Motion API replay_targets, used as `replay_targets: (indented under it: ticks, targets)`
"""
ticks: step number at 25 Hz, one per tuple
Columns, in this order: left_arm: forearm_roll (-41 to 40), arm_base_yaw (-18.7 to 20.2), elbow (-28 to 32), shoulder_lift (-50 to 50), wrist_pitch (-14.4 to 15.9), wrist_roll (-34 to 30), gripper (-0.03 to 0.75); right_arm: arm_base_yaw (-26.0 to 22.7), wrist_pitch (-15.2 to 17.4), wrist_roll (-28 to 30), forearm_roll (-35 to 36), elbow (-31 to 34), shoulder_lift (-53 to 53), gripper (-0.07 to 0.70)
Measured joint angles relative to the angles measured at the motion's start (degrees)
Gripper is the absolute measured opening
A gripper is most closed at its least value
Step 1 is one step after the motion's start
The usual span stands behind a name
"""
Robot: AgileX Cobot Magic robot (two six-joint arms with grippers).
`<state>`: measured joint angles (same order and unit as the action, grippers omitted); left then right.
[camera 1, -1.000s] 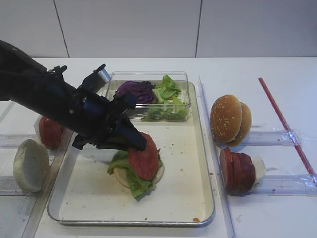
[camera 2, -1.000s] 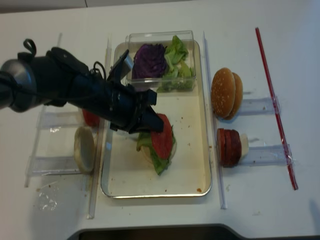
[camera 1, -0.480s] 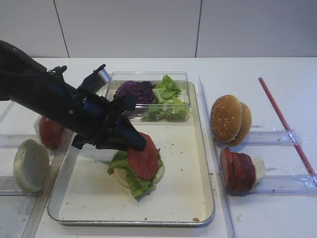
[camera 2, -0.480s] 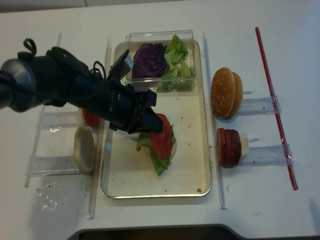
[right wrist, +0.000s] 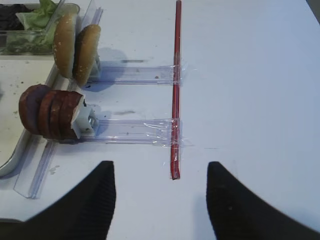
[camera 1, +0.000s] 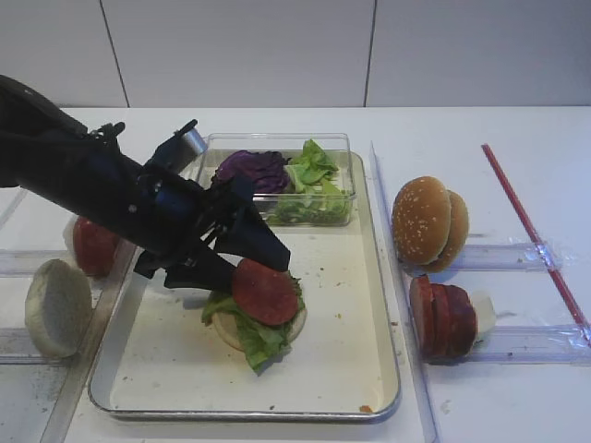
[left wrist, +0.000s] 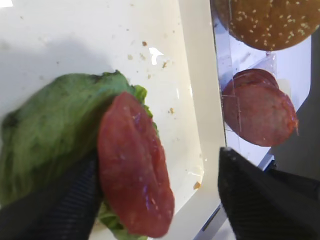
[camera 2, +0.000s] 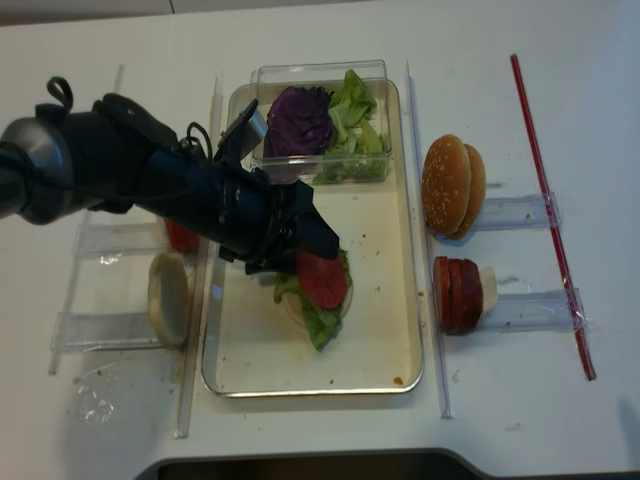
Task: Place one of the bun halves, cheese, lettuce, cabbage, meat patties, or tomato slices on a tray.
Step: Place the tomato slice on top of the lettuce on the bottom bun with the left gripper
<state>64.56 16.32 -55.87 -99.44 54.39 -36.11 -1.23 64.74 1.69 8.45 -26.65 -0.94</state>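
Left gripper [camera 1: 247, 261] over the middle of the tray [camera 1: 342, 369], jaws spread wide to either side of a tomato slice [camera 1: 265, 291]. Slice lying on the lettuce [camera 1: 242, 325] that covers a pale bun half [camera 1: 294, 323], apparently just let go: in the left wrist view, one finger [left wrist: 55, 200] touching its edge, the other finger well clear, nothing clamping it. Probably laid there to build the stack from the bottom up. Slice nearly flat, broad red face upward and tipped slightly toward the near side; long axis hard to name on a round disc. Right gripper [right wrist: 161, 200] idle above bare table on the right, jaws apart, holding nothing.
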Motion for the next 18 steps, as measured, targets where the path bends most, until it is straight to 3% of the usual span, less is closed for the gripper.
replay_targets:
  ticks: [11,18]
  targets:
    - [-0.14,0.00,0.00,0.00,0.37,-0.37,0.479,0.00,0.00,0.00,0.00,0.00,0.00,0.426]
    - [-6.01,-0.04,-0.68,1.37,1.62,1.03,0.479,0.00,0.00,0.00,0.00,0.00,0.00,0.426]
